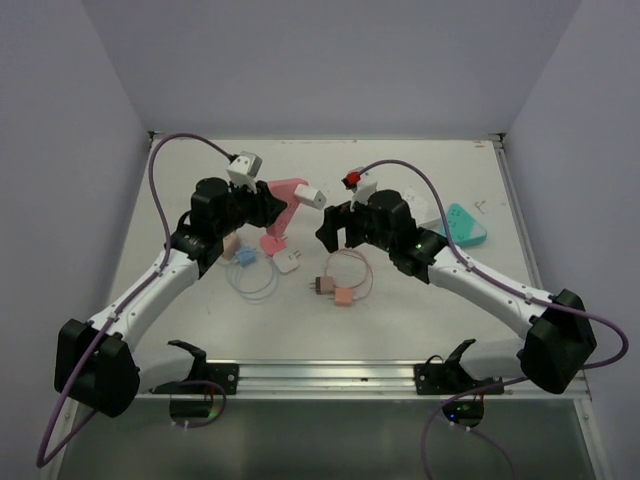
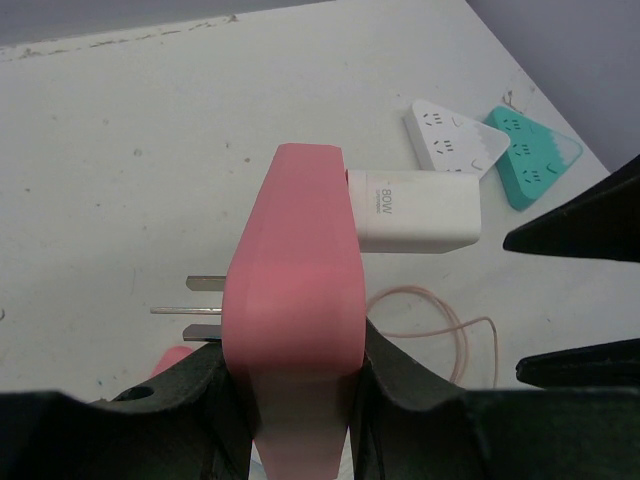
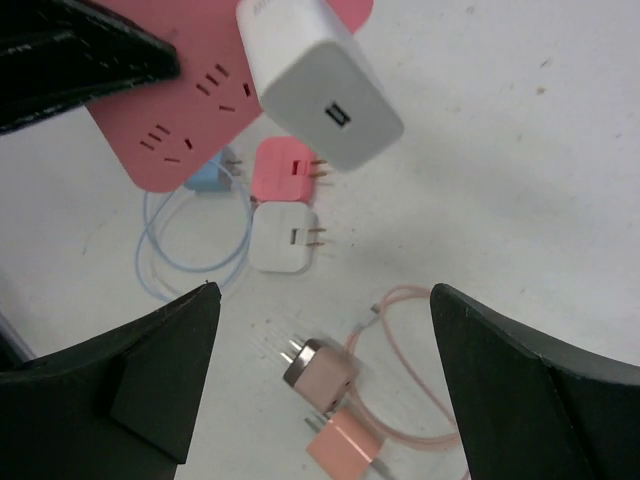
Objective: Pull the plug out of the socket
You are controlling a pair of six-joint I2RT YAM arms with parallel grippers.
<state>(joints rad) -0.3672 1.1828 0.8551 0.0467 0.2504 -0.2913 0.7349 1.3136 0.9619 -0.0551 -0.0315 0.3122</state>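
We clamp the pink socket (image 2: 295, 290) in the left tool (image 2: 300, 395), raised off the worktop (image 1: 400, 320) apparently to brace it, white plug (image 2: 420, 212) seated in its face toward the right tool (image 3: 322, 290), which stands wide and empty just beside it

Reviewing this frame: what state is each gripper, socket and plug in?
left gripper: shut on pink socket.
right gripper: open, empty.
pink socket: clamped, raised off the table.
white charger: plugged into pink socket, not gripped.
white plug: loose on table, prongs bare.
pink plug: loose on table, prongs bare.
white triangular socket: on table, nothing plugged in.
teal triangular socket: on table, nothing plugged in.
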